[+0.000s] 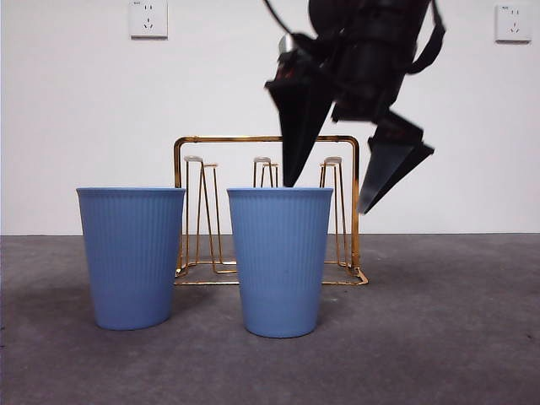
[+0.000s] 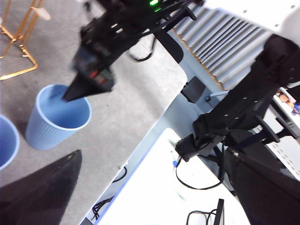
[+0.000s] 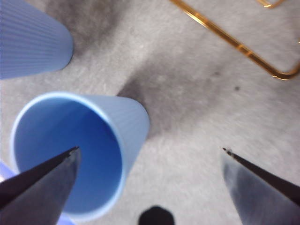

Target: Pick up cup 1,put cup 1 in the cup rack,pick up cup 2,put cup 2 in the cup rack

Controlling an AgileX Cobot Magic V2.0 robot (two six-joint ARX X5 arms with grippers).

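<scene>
In the front view two blue ribbed cups stand upright on the grey counter [image 1: 456,337]: the left cup [image 1: 131,257] and the right cup [image 1: 280,261], a little apart. The gold wire cup rack [image 1: 267,211] stands behind them, with nothing on its prongs.

The right end effector [image 1: 333,196] hangs above the right cup. Its jaws are wide open and hold nothing; one tip is over the cup's mouth, the other is outside the cup on its far side from the left cup. The right wrist view shows what the front view cannot: the blue inside of this cup [image 3: 77,152], with one jaw tip above the opening and the other over bare counter.

The left wrist view shows the same arm from the side, and the counter's edge with dark cables beyond. Of the left end effector both dark jaws are visible, wide open.

The white wall carries two sockets [image 1: 148,18]. The counter around the cups is open.
</scene>
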